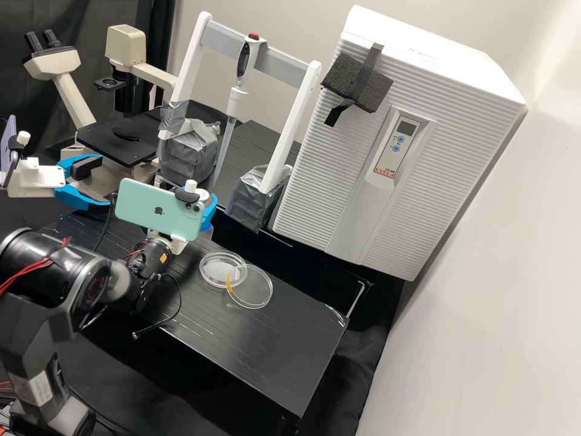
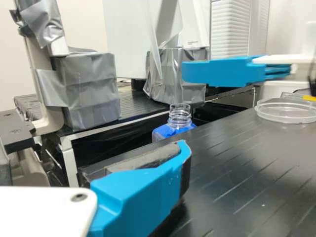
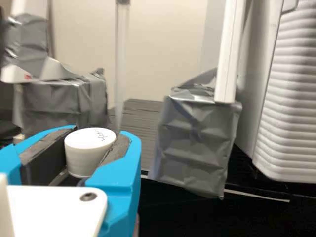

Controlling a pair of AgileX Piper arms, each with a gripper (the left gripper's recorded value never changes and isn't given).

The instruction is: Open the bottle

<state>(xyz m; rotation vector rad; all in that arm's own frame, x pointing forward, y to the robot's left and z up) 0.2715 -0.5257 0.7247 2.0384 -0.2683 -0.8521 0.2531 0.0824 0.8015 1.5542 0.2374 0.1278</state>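
The bottle [image 2: 178,122] stands upright at the back edge of the black bench [image 1: 272,345], its threaded neck bare and its body blue inside. Its white cap [image 3: 90,147] is off, pinched between the grey pads of the right gripper [image 3: 89,143], which hangs just above the bottle's mouth without touching it. The left gripper [image 1: 91,180] sits farther from the bottle, at about bench height, its two blue fingers spread wide and holding nothing. Near the bottle, on the bench top, lie two clear round dishes [image 1: 236,277], one overlapping the other. Behind the bottle rises a white stand [image 1: 284,139] with feet wrapped in grey tape and a pipette [image 1: 237,91] hanging from its crossbar. Beyond the stand is a ribbed white machine [image 1: 423,181].
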